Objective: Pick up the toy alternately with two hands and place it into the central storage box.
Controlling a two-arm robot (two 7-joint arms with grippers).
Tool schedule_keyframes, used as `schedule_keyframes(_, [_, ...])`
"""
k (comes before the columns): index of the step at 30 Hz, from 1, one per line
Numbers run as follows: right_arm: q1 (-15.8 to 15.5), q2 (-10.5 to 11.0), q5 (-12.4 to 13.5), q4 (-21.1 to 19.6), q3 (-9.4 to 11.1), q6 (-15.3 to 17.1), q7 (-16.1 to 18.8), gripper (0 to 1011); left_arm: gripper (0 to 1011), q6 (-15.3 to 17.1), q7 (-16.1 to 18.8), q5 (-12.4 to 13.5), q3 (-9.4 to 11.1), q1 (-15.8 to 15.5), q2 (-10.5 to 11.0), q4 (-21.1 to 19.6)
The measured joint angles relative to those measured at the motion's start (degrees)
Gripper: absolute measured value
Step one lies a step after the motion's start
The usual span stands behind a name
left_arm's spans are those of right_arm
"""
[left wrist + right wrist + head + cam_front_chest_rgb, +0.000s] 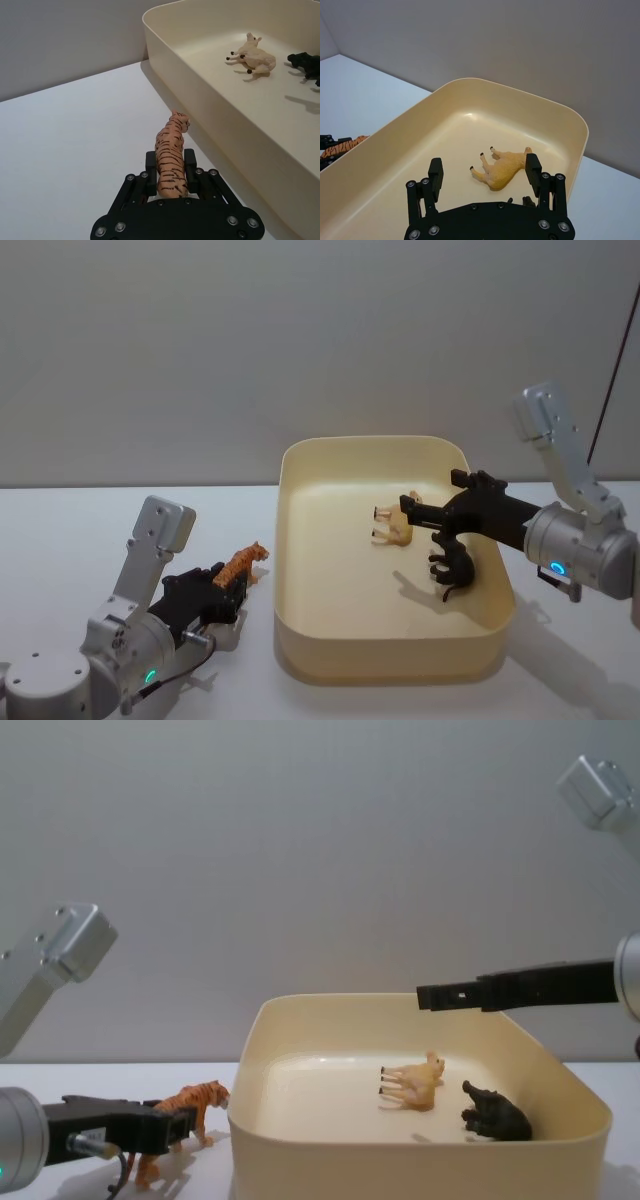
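Grasping the tiger [171, 155] at its hindquarters on the table [60, 540], the left gripper [170, 165] was judged to need lifting clear above the storage box [300, 465] wall before release, while the right gripper [485, 175] hung released over the box.

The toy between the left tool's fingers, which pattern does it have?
The toy tiger is orange with dark stripes, best seen in the left wrist view.
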Motion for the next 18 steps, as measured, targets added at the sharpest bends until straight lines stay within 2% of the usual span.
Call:
schedule_keyframes(11, [0.0, 0.0, 0.0, 0.0, 0.0, 0.0, 0.0, 1001, 298, 2.0, 0.0, 2.3, -0.3, -0.7, 0.3, -1.4])
schedule_keyframes(18, [0.0, 0.0, 0.0, 0.0, 0.0, 0.0, 0.0, 1001, 298, 2.6, 1.1, 3.7, -1.0, -1.7, 0.4, -3.2])
